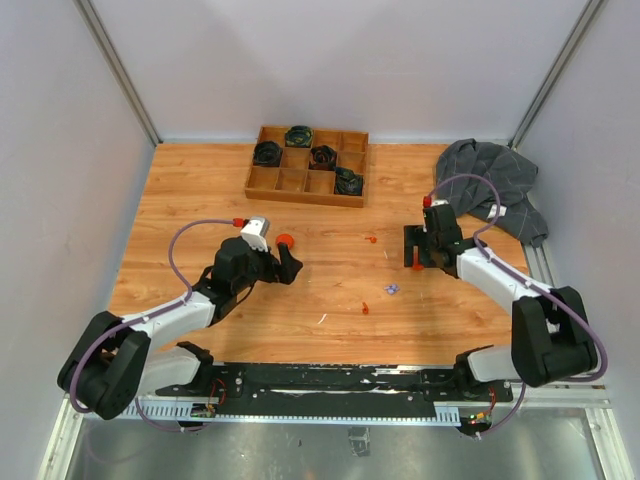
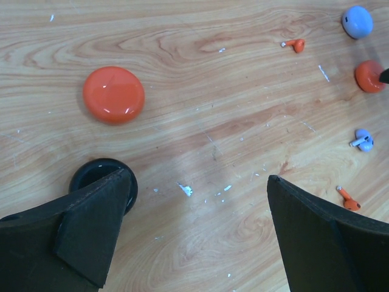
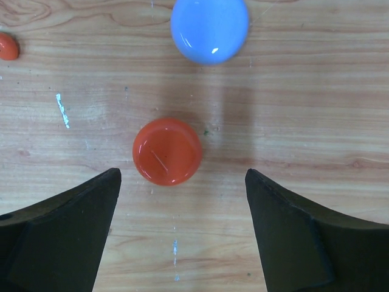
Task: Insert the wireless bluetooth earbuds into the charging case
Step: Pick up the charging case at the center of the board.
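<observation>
My left gripper is open over bare wood. An orange round charging case lies ahead of it to the left, and a black round case sits partly behind its left finger. Tiny earbuds lie to its right: two orange earbuds and a lavender earbud. My right gripper is open, with a second orange case just ahead of its fingertips and a lavender-blue case beyond. From above, the left gripper and right gripper flank the earbuds.
A wooden compartment tray at the back holds several dark round items. A grey cloth lies crumpled at the back right. Thin white slivers are scattered on the wooden table.
</observation>
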